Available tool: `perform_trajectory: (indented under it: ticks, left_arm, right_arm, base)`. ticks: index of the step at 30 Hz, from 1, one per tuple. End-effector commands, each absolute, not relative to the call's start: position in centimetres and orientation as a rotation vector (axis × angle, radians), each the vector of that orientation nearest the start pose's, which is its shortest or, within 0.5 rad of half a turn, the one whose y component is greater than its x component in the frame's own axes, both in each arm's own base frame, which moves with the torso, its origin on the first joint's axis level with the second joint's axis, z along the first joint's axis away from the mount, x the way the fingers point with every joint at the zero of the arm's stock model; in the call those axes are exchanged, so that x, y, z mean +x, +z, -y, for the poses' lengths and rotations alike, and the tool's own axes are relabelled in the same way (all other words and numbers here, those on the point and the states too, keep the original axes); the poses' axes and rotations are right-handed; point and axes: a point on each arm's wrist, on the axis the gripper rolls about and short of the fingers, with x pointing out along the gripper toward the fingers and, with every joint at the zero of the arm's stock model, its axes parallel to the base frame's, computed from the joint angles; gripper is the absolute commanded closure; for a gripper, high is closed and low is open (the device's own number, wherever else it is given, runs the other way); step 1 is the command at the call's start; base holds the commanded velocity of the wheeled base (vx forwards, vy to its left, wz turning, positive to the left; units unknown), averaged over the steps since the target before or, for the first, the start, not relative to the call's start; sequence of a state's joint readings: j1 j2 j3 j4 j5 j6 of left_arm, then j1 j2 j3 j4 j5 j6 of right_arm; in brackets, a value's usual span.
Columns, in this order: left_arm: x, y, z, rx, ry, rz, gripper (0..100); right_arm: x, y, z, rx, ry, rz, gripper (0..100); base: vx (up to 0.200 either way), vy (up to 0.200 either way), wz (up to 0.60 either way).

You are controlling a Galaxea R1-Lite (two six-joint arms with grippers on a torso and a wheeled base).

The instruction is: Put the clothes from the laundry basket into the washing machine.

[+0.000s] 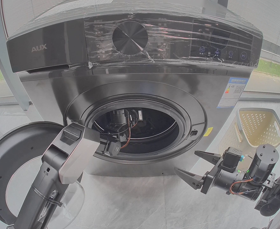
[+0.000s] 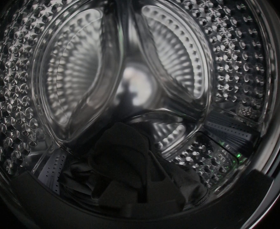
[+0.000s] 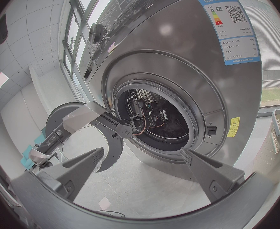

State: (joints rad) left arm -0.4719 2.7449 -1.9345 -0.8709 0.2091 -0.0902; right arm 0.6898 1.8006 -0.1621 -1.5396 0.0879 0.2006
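The washing machine (image 1: 165,89) stands front-on, with its round door (image 1: 16,150) swung fully open to the robot's left side. The left arm (image 1: 73,150) extends through the door opening, which places the left gripper (image 1: 119,118) inside the drum (image 2: 241,48). The left gripper is nearly closed. A heap of dark clothes (image 2: 127,163) lies at the bottom of the drum, against the lower rear wall and just behind the door seal. The right gripper (image 1: 186,161) hovers above the tiled floor (image 1: 140,201), in front of the lower right part of the machine and outside the opening. Its two jaws are spread wide apart and hold nothing. They point towards the machine front. The laundry basket (image 1: 257,109), a cream perforated container with a grey rim, stands on the floor just beside the right side of the machine and near the right arm. The right gripper is apart from the basket and from the machine.
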Motion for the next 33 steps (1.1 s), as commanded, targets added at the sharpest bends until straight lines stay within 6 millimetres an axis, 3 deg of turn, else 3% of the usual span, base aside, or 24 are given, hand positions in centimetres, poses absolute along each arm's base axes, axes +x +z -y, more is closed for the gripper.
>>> perform_trajectory:
  ticks: [1, 4, 5, 11, 16, 19, 21, 22, 23, 25, 28, 33]
  left_arm:
    - [50.7, 3.0, 23.9, -0.111, -0.226, 0.049, 100]
    - [50.7, 3.1, 23.9, -0.112, -0.226, 0.049, 100]
    - [50.7, 3.1, 23.9, -0.113, -0.226, 0.047, 0]
    - [49.0, 4.3, 25.3, -0.128, -0.264, 0.042, 0]
    - [44.3, 4.8, 27.2, -0.114, -0.337, -0.070, 0]
    - [40.3, 4.7, 27.8, -0.087, -0.395, -0.136, 0]
    - [38.2, 4.6, 27.6, -0.071, -0.417, -0.170, 0]
    - [38.2, 4.6, 27.6, -0.071, -0.417, -0.170, 0]
    - [35.8, 4.5, 27.2, -0.052, -0.440, -0.201, 0]
    - [33.7, 4.4, 26.6, -0.041, -0.477, -0.219, 0]
    - [31.6, 4.6, 25.9, -0.038, -0.518, -0.224, 0]
    - [25.9, 7.7, 23.3, -0.064, -0.575, -0.186, 0]
  right_arm:
    - [18.0, 10.2, -15.0, 0.161, 0.761, -0.175, 0]
    - [18.0, 10.3, -15.0, 0.161, 0.761, -0.174, 0]
    - [18.0, 10.3, -15.0, 0.162, 0.761, -0.172, 0]
    - [18.0, 10.3, -14.9, 0.162, 0.762, -0.171, 0]
    - [18.0, 10.4, -14.9, 0.164, 0.761, -0.166, 0]
    - [17.9, 10.5, -14.8, 0.164, 0.761, -0.166, 0]
    - [17.8, 10.4, -14.8, 0.161, 0.759, -0.168, 0]
    - [17.8, 10.4, -14.8, 0.161, 0.759, -0.168, 0]
    - [17.8, 10.5, -14.8, 0.162, 0.761, -0.167, 0]
    - [17.6, 10.5, -14.8, 0.161, 0.765, -0.169, 0]
    - [17.4, 10.3, -14.7, 0.158, 0.766, -0.176, 0]
    - [17.0, 10.7, -14.2, 0.160, 0.752, -0.165, 0]
  base:
    - [0.000, 0.000, 0.00]
    - [0.000, 0.000, 0.00]
    - [0.000, 0.000, 0.00]
    - [0.000, 0.000, 0.00]
    - [0.000, 0.000, 0.00]
    - [0.000, 0.000, 0.00]
    - [0.000, 0.000, 0.00]
    - [0.000, 0.000, 0.00]
    - [0.000, 0.000, 0.00]
    - [0.000, 0.000, 0.00]
    - [0.000, 0.000, 0.00]
    - [0.000, 0.000, 0.00]
